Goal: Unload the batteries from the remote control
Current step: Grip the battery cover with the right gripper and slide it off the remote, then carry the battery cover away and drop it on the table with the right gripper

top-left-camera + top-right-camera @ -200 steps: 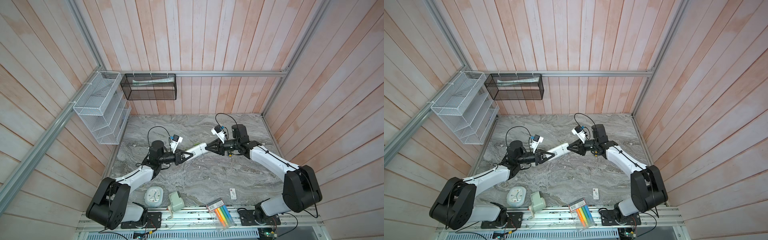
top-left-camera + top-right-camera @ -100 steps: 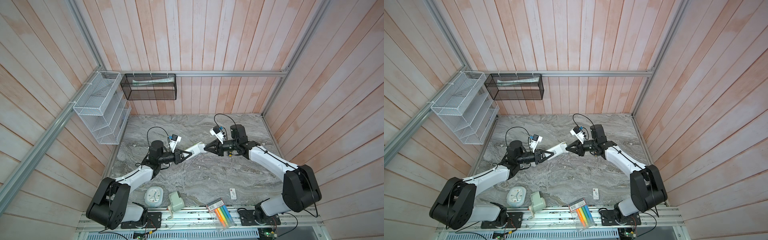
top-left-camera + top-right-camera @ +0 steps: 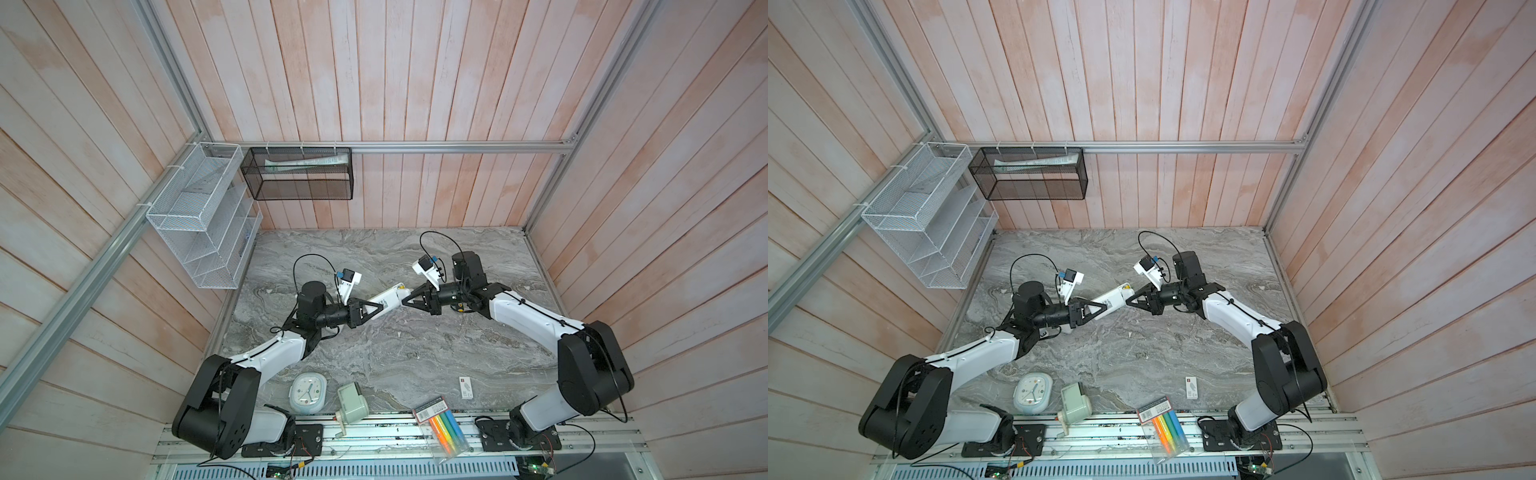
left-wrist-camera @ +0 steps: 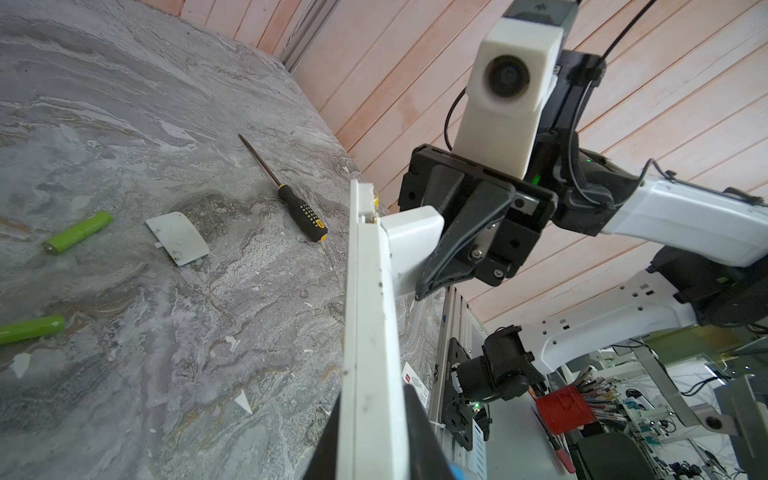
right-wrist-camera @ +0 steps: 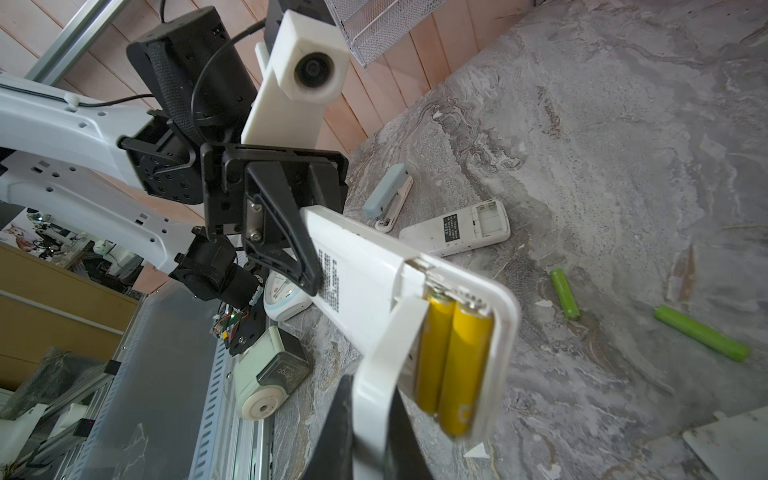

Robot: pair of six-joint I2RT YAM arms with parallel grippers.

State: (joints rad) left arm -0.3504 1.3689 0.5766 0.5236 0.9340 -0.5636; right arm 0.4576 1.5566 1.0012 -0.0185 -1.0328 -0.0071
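In both top views the left gripper (image 3: 378, 308) is clamped on a white remote (image 3: 390, 295), holding it off the table (image 3: 415, 357), while the right gripper (image 3: 405, 301) meets the remote's other end. In the left wrist view the right gripper's fingers are pinched together on the battery cover (image 4: 411, 245), which sticks out from the remote's back. Two green batteries (image 4: 77, 232) lie on the table near a screwdriver (image 4: 301, 210). In the right wrist view the cover is lifted along one side, and two yellow batteries (image 5: 453, 361) sit side by side in the open compartment. A second remote (image 5: 457, 228) lies on the table beyond, its back open.
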